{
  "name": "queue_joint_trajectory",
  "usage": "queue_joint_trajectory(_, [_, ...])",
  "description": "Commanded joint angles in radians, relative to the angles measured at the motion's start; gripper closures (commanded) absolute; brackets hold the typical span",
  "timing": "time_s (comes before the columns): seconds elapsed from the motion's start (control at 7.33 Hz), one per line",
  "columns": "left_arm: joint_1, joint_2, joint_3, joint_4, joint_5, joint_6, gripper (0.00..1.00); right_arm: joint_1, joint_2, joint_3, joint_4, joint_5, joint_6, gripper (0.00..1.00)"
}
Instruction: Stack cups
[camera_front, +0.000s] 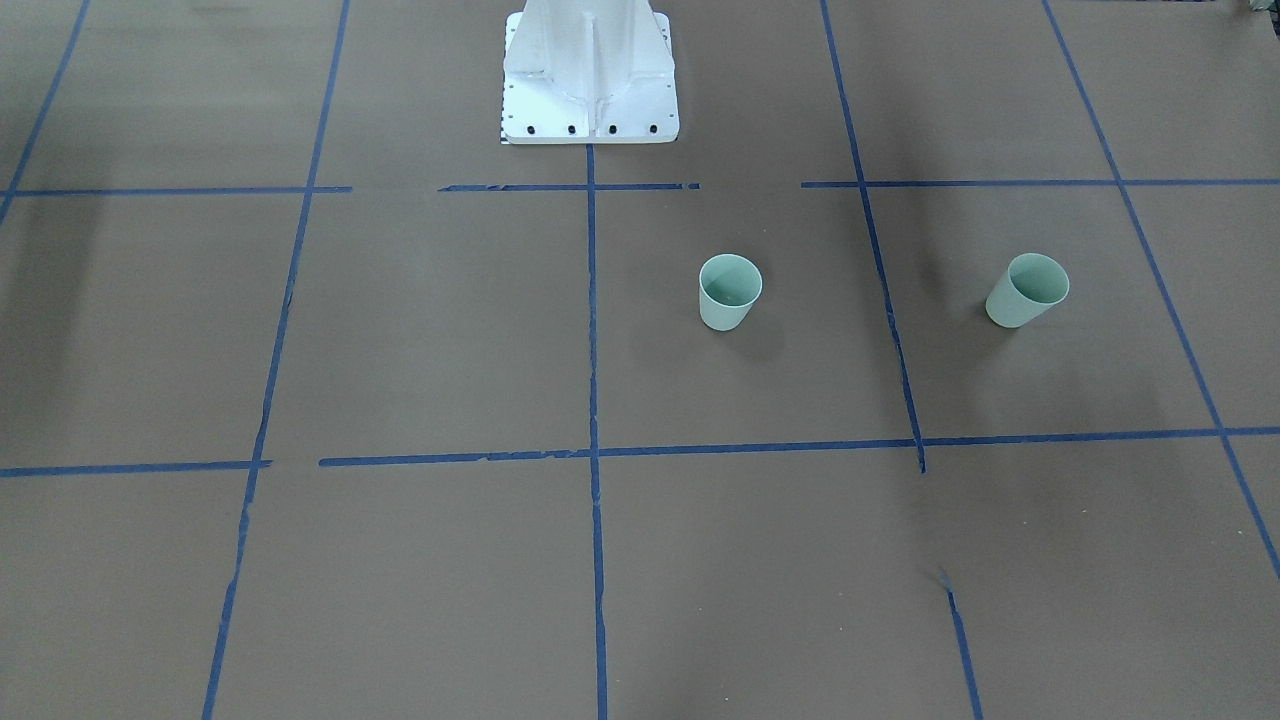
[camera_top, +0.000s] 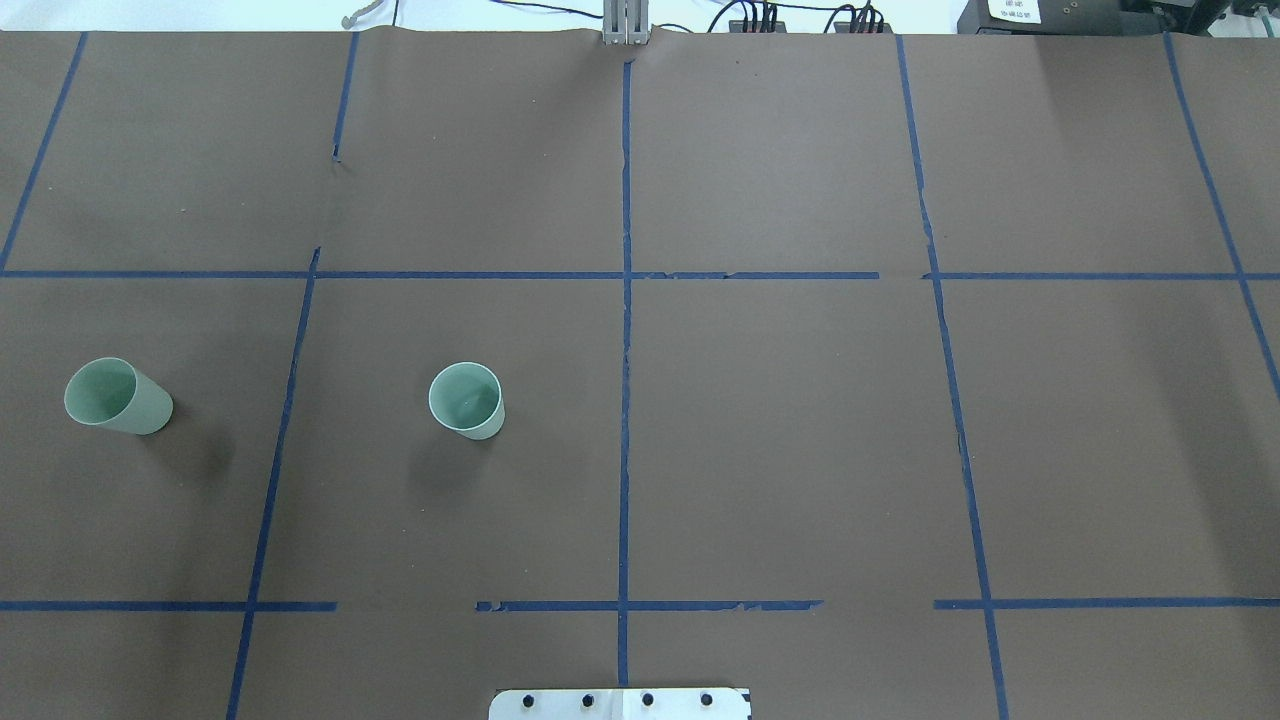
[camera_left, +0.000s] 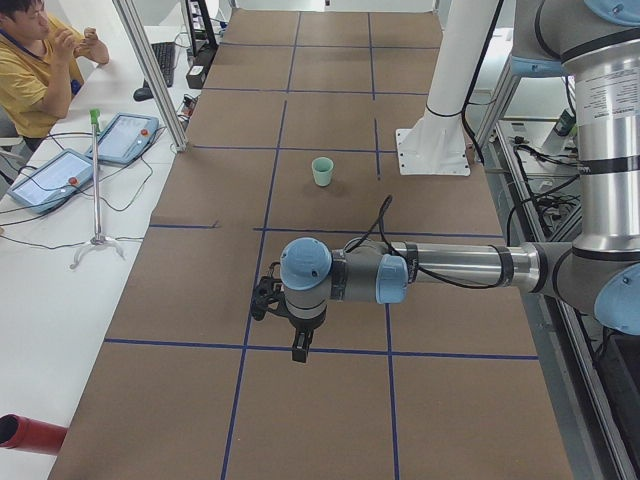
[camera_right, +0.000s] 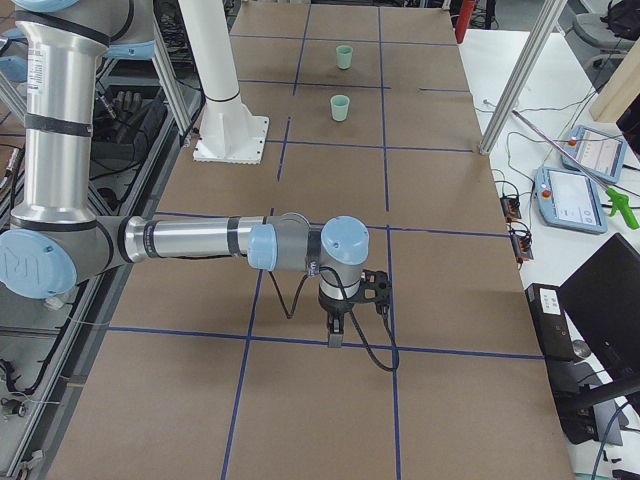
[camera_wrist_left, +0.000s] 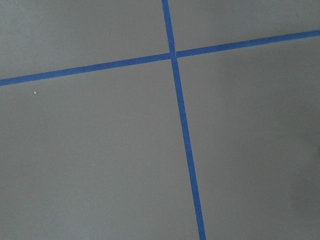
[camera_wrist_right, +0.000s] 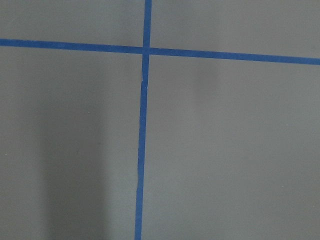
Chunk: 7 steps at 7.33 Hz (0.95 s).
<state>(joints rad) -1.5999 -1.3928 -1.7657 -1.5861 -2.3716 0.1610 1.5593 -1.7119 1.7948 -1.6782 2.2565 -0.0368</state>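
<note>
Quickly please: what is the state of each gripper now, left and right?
Left gripper: seen only from the side, so open or closed cannot be told.
Right gripper: the same, it cannot be told.

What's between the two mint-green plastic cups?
Overhead view: between the outer mint-green cup and the inner mint-green cup, only bare brown paper crossed by one blue tape line.

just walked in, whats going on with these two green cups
Nothing is being handled yet. The inner cup and the outer cup stand upright and apart on the brown table, both on the robot's left side, not stacked. The left gripper and right gripper hang over bare table, touching neither cup. Whether their fingers are open cannot be told.
</note>
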Motion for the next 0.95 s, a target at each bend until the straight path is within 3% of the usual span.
queue_joint_trajectory(0.0, [0.0,0.0,0.0,0.0,0.003,0.006,0.0,0.001,0.0,0.0,0.0,0.0,0.0,0.0])
queue_joint_trajectory(0.27, [0.002,-0.005,0.015,0.0,0.002,-0.001,0.0,-0.001,0.0,0.0,0.0,0.0,0.0,0.0])
queue_joint_trajectory(0.68, [0.021,-0.048,-0.043,0.0,-0.003,-0.003,0.0,-0.001,0.0,0.0,0.0,0.0,0.0,0.0])
queue_joint_trajectory(0.82, [0.075,-0.048,-0.066,0.0,-0.009,-0.038,0.0,0.001,0.0,0.0,0.0,0.0,0.0,0.0])
